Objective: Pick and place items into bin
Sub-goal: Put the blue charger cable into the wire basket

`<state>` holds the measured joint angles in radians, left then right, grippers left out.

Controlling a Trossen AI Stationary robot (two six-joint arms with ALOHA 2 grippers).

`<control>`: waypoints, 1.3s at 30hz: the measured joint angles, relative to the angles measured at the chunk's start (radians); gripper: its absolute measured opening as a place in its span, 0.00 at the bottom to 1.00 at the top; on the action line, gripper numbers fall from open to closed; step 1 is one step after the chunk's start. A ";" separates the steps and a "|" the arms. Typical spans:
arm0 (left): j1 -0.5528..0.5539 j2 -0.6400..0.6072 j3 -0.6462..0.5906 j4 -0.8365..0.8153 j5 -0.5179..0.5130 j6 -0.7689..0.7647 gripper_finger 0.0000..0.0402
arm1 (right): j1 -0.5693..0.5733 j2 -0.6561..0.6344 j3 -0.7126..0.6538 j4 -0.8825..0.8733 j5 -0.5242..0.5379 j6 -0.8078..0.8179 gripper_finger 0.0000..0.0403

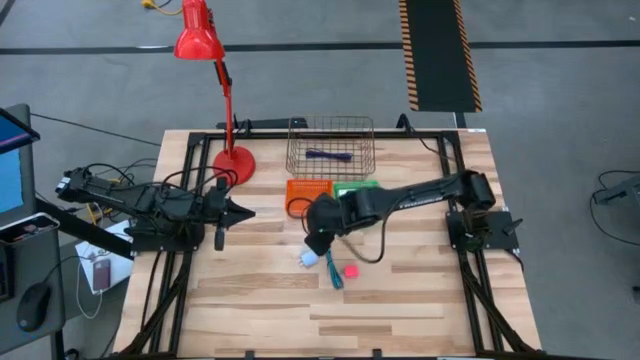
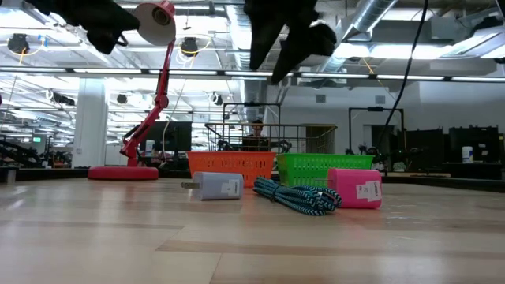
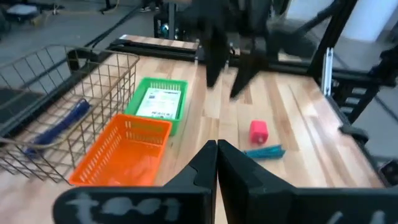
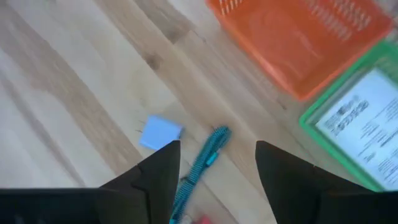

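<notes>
the right gripper (image 4: 214, 163) hangs with fingers released and empty, above the pale blue charger block (image 4: 160, 133) and teal braided cable (image 4: 200, 167) on the table (image 4: 56, 112); the left gripper's (image 3: 216, 163) fingers are clenched.

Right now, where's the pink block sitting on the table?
In the high view the pink block lies on bare wood near the table's middle, just right of the teal cable bundle, below the open right gripper.

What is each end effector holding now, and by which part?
Nothing is held. The right end effector is open above the teal cable. The left end effector is shut and empty.
</notes>
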<state>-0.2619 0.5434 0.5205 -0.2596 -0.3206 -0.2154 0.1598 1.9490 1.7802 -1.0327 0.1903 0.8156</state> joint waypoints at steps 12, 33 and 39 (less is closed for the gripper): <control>-0.012 0.016 0.000 -0.048 0.156 -0.075 0.00 | 0.039 0.179 -0.001 0.008 -0.039 0.144 0.48; -0.097 0.100 0.000 0.026 0.150 -0.086 0.00 | 0.095 0.342 0.002 0.042 -0.210 0.251 0.45; -0.097 0.100 0.000 0.027 0.150 -0.107 0.00 | 0.090 0.342 0.001 0.039 -0.175 0.284 0.29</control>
<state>-0.3592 0.6437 0.5209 -0.2329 -0.1711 -0.3225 0.2498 2.2906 1.7809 -0.9941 0.0155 1.0992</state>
